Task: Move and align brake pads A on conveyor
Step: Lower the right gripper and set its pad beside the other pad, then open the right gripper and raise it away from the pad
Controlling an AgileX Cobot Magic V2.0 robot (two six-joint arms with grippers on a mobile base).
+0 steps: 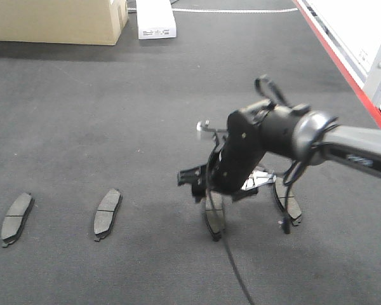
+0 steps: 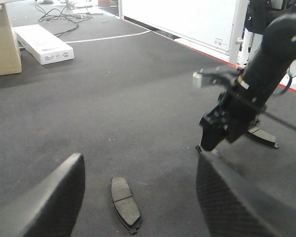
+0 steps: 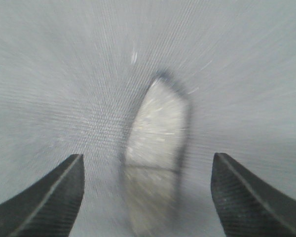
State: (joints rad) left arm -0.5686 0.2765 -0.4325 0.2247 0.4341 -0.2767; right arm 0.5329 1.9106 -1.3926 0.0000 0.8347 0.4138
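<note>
Charcoal belt: we see the conveyor point(image 1: 114, 127) carrying four brake pads A point(image 1: 107, 213).
Right gripper point(image 3: 147, 197): fingers spread, over one pad, not gripping.
Left gripper point(image 2: 138, 197): fingers apart, empty.

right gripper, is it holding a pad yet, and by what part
Nothing is held. The right gripper is open, its fingers apart on either side of a brake pad lying on the conveyor.
</note>
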